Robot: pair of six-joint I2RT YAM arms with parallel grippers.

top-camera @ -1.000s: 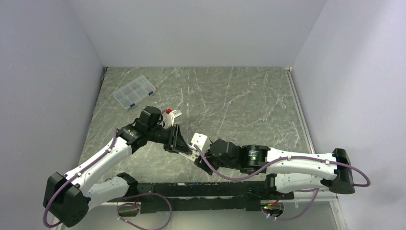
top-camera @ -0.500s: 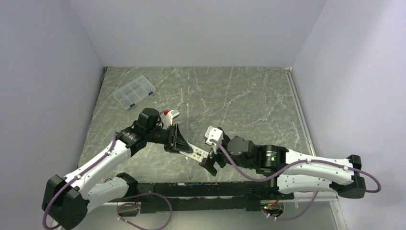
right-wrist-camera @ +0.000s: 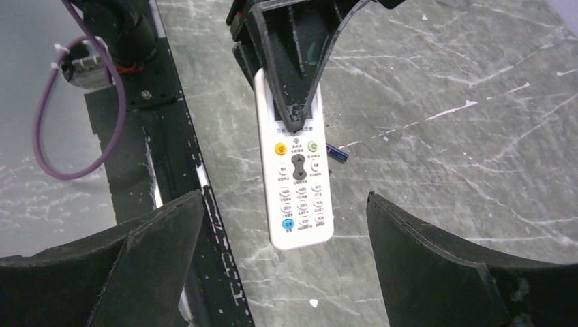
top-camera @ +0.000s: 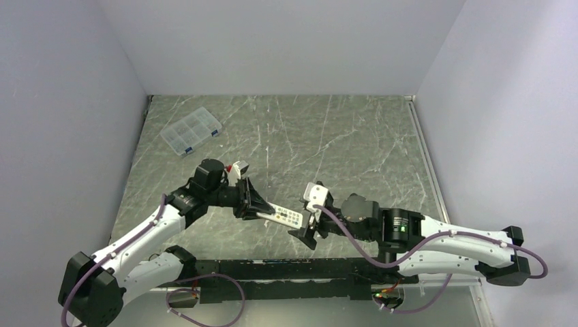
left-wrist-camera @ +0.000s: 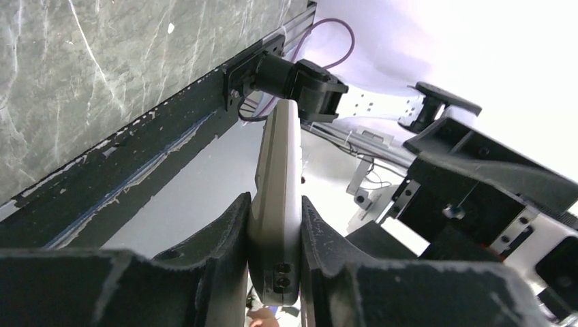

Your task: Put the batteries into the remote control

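risks first: the left gripper (top-camera: 253, 204) pinches the remote (top-camera: 285, 216) by its screen end only, so most of the body hangs free as a lever. a bump from the right gripper (top-camera: 310, 218) could twist it in the pads or knock it out. buttons face up, so the battery bay is on the hidden underside. can't tell if the cover is on or off, and nothing can be loaded till the remote is turned. only one battery (right-wrist-camera: 337, 153) shows, a small dark blue one on the table (top-camera: 341, 150) just past the remote's edge in the right wrist view. a dropped remote could roll it away.

pose: left arm reaches fwd and right, wrist low, remote held above the table and pointing at the right arm. right arm is bent in from the right, its fingers (right-wrist-camera: 157, 262) spread wide to either side of the remote's free end w/o touching it. clear box (top-camera: 191, 131) sits well apart at far left.
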